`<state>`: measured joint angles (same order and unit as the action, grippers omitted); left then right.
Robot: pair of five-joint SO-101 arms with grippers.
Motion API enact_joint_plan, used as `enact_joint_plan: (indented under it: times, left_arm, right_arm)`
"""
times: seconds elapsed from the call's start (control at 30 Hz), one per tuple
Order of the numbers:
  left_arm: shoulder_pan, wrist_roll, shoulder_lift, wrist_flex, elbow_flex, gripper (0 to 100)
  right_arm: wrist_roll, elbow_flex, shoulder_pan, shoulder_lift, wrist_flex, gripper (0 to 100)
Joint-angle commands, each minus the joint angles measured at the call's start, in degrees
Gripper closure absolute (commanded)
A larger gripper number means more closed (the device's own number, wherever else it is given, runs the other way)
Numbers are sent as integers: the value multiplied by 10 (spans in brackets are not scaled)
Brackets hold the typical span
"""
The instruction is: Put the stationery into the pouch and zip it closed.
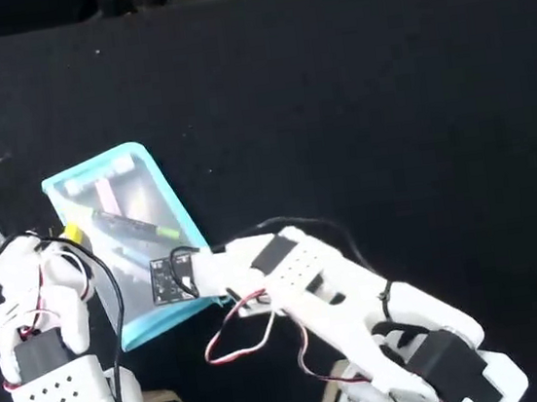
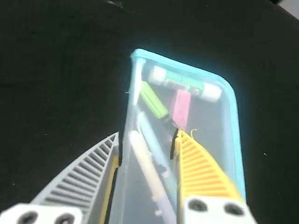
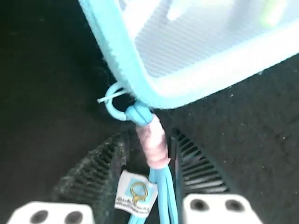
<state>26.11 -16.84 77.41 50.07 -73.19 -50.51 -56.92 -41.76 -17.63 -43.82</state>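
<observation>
One pouch [image 1: 148, 177] lies near the desk's front-left corner, its long axis front-to-back with the far end leaning left. The left gripper [image 2: 148, 134] sits part-open astride one long edge. The right gripper [image 3: 149, 135] is part-open around the one zipper pull [image 3: 154, 144].

Table cloth [image 1: 354, 102]: plain black. Pouch [image 1: 88, 164]: light blue rim, clear face with a fine mesh weave. Inside it were a lime-green marker [image 2: 153, 99], a pink piece [image 2: 182, 103], a white stick with a green band [image 2: 184, 83] and a whitish pen [image 2: 147, 168]. Zip pull [image 3: 154, 140]: blue cord, pink wrap, white tag with a gold ring mark. Left gripper [image 2: 148, 135]: one finger grey, the other yellow, both ribbed. Right gripper [image 3: 149, 140]: black ribbed fingers. Arm bodies were white.
</observation>
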Motion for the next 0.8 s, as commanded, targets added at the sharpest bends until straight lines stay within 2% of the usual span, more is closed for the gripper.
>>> enact_joint_plan:
  times: [0.0, 0.2, 0.47, 0.67, 0.77]
  left_arm:
    - [30, -6, 8, -11, 15, 805]
    - [74, -24, 8, -11, 22, 804]
    - [94, -38, 8, -11, 26, 803]
    - [94, -38, 8, -11, 27, 803]
    - [94, -38, 8, -11, 27, 803]
  right_arm:
    - [-5, -20, -4, -2, 69, 860]
    - [-5, -11, -4, 34, 85, 860]
    - [-1, 89, -4, 125, 5, 864]
    - [75, 92, -7, 115, 27, 866]
    - [75, 91, -5, 117, 26, 944]
